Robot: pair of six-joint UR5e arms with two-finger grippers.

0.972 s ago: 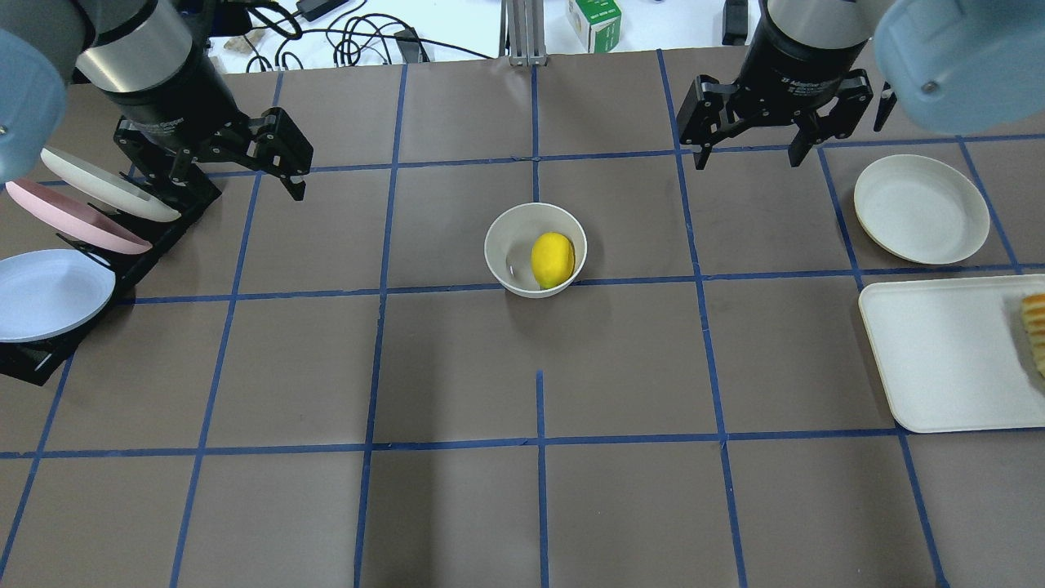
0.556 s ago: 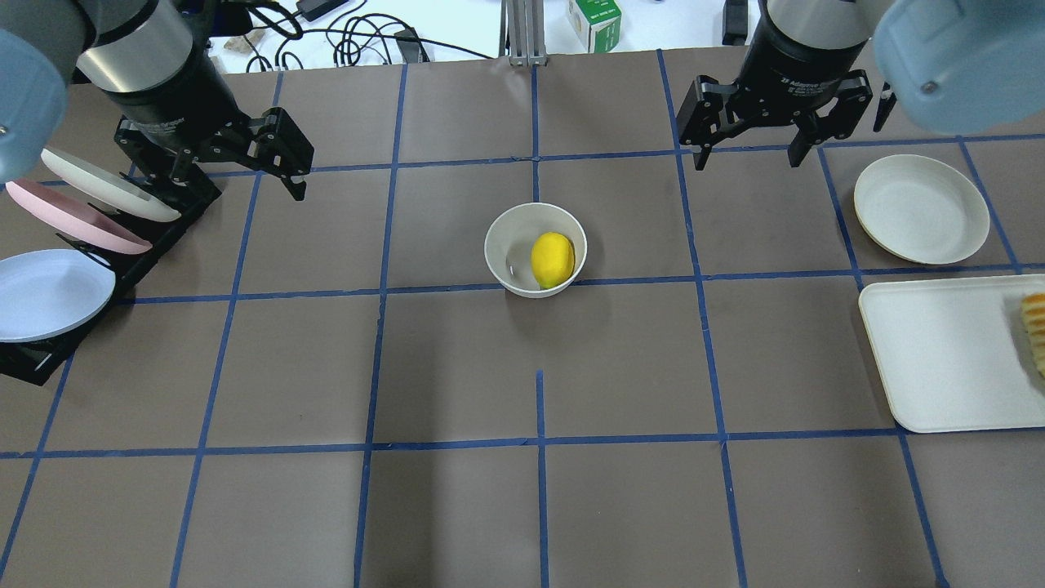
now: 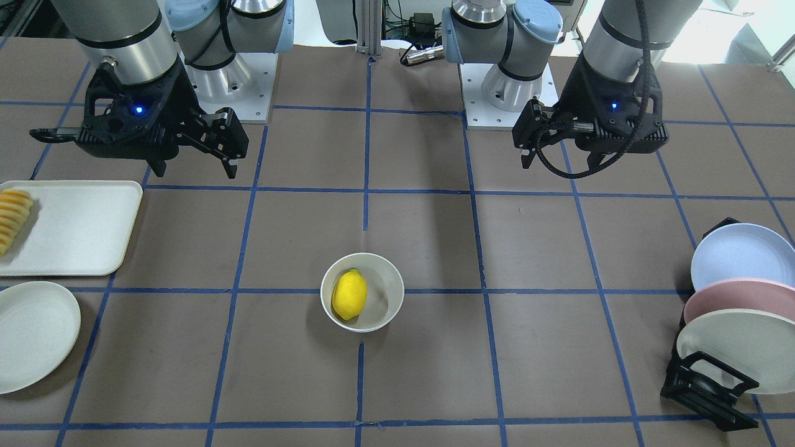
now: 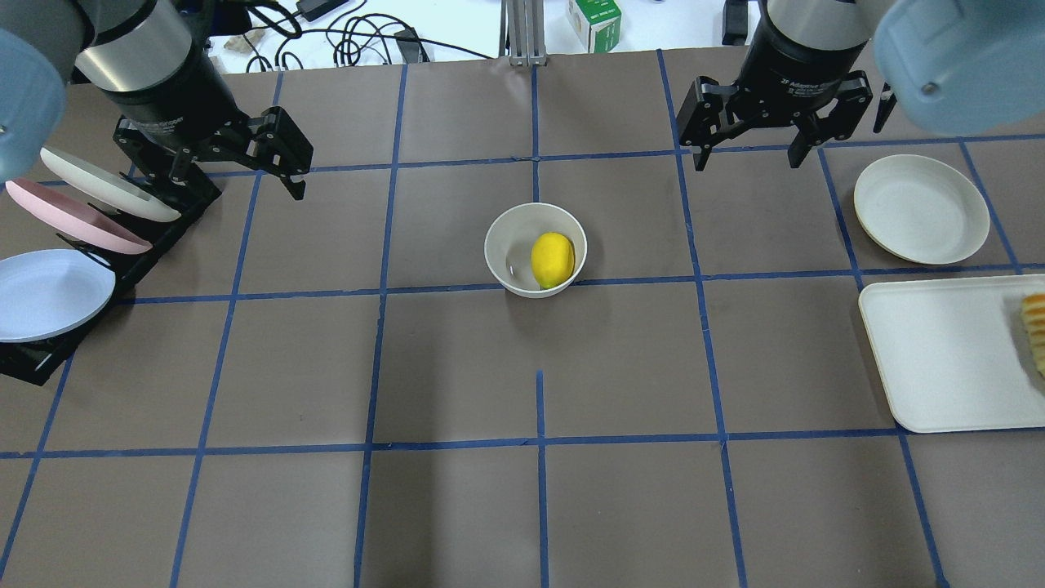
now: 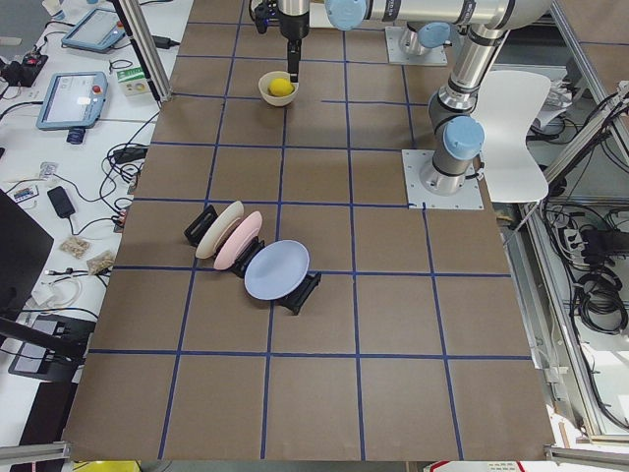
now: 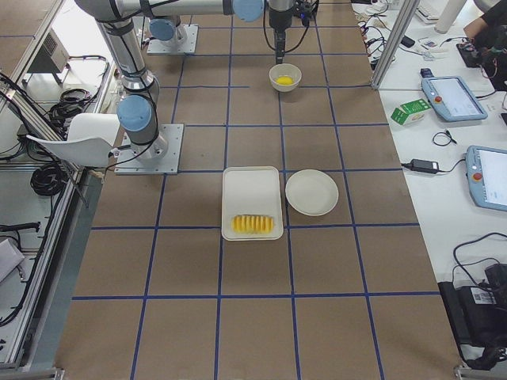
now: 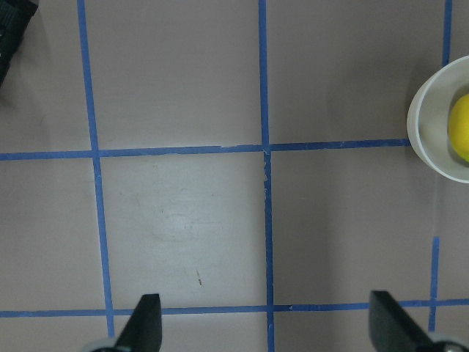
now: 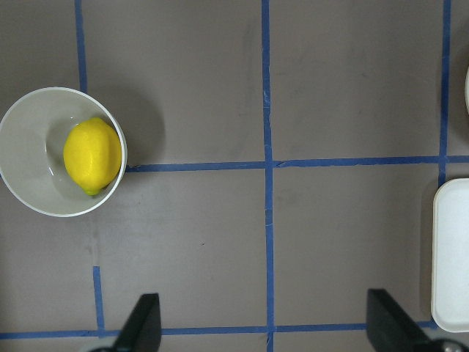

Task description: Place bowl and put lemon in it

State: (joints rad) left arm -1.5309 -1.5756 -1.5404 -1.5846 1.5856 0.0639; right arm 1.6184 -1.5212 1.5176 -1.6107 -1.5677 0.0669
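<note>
The off-white bowl (image 4: 506,245) stands upright near the table's middle with the yellow lemon (image 4: 553,259) lying inside it. They also show in the front view as bowl (image 3: 382,292) and lemon (image 3: 349,294), and in the right wrist view as bowl (image 8: 29,161) and lemon (image 8: 92,156). My left gripper (image 4: 237,175) is open and empty, well to the left of the bowl. My right gripper (image 4: 747,159) is open and empty, to the bowl's right and apart from it.
A black rack with pastel plates (image 4: 57,245) stands at the left edge. A shallow white plate (image 4: 921,208) and a white tray (image 4: 947,351) with a ridged piece of bread lie at the right. A green carton (image 4: 594,20) and cables lie beyond the mat.
The right gripper has not visibly moved in the overhead view. The bowl, the lemon and the left gripper have not visibly moved.
</note>
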